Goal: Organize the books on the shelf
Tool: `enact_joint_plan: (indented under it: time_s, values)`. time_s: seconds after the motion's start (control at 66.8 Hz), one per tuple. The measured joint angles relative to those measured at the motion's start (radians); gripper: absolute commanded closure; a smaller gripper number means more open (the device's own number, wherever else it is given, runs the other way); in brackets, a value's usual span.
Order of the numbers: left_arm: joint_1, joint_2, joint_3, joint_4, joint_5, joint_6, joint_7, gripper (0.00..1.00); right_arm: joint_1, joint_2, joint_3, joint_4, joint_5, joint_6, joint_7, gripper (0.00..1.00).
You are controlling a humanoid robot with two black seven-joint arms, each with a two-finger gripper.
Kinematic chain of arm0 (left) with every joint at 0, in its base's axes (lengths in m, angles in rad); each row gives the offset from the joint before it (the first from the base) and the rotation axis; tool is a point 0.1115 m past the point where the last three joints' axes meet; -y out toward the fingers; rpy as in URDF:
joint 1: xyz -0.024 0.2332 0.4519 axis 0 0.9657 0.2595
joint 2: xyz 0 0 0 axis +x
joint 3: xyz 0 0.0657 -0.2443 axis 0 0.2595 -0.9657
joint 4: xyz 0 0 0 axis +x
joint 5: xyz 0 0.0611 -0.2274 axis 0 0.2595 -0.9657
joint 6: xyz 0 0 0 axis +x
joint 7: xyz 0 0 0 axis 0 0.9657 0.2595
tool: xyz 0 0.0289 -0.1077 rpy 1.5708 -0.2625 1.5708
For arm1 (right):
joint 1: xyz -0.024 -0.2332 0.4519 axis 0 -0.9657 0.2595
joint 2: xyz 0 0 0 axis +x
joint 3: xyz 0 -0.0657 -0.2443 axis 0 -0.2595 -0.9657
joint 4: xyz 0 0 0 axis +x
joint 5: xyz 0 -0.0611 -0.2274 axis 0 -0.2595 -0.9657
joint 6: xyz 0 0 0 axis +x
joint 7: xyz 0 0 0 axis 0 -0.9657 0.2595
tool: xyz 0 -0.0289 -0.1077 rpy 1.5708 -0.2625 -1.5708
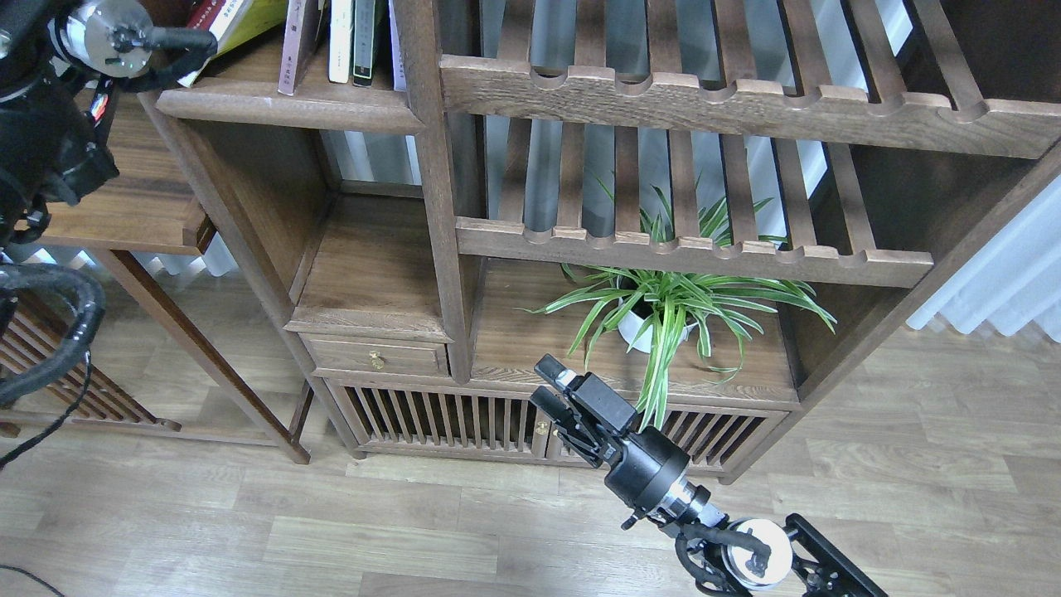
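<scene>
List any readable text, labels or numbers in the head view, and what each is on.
Nothing is legible.
Pink book spine: dark vertical characters, too small and blurred to read.
Yellow-green book: faint print on the white edge, unreadable.
Red book: only a corner shows, no text readable.
White and dark spines beside them: marks too blurred to read.
Right gripper: no label visible.

books (249, 16): tops cut off by top edge | left end effector: out of frame

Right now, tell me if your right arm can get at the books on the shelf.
Probably not. The right gripper hangs low by the plant; the books stand far up-left on the shelf, behind a post.
</scene>
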Motion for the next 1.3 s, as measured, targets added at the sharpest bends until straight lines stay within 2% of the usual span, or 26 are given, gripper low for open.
enact_joint_plan:
  time_s: [0.33, 0.629, 0.779, 0.929, 0.959, 0.974, 1.139, 1.213, 1.303]
  values:
    - [0.161, 0.081, -0.036, -0.244, -0.031, -0.02, -0.024, 0.64, 0.001, 0.0, 0.011, 0.056, 0.031, 0.0, 0.005, 0.07]
    - [0.32, 0.096, -0.149, -0.572, -0.107, -0.115, -0.025, 0.64, 0.002, 0.0, 0.012, 0.108, 0.035, 0.0, 0.008, 0.06]
    - [0.427, 0.075, -0.162, -0.682, -0.178, -0.132, -0.025, 0.64, 0.0, 0.0, 0.012, 0.144, 0.035, 0.0, 0.011, 0.06]
    - [0.52, -0.005, -0.162, -0.728, -0.226, -0.133, -0.025, 0.6, 0.0, 0.0, 0.008, 0.18, 0.037, 0.0, 0.03, 0.06]
    - [0.531, -0.018, -0.162, -0.731, -0.231, -0.133, -0.025, 0.58, 0.0, 0.0, 0.008, 0.186, 0.037, 0.0, 0.033, 0.06]
    - [0.537, -0.027, -0.162, -0.733, -0.233, -0.133, -0.025, 0.49, 0.0, 0.0, 0.007, 0.188, 0.037, 0.0, 0.033, 0.06]
    - [0.638, -0.189, -0.136, -0.735, -0.281, -0.134, 0.004, 0.28, 0.0, 0.0, -0.004, 0.204, 0.037, 0.0, 0.038, 0.06]
    - [0.681, -0.208, -0.115, -0.734, -0.284, -0.134, 0.019, 0.18, 0.0, 0.0, -0.007, 0.204, 0.037, 0.0, 0.038, 0.06]
    - [0.732, -0.214, -0.078, -0.733, -0.286, -0.134, 0.029, 0.11, 0.0, 0.0, -0.008, 0.204, 0.037, 0.0, 0.038, 0.06]
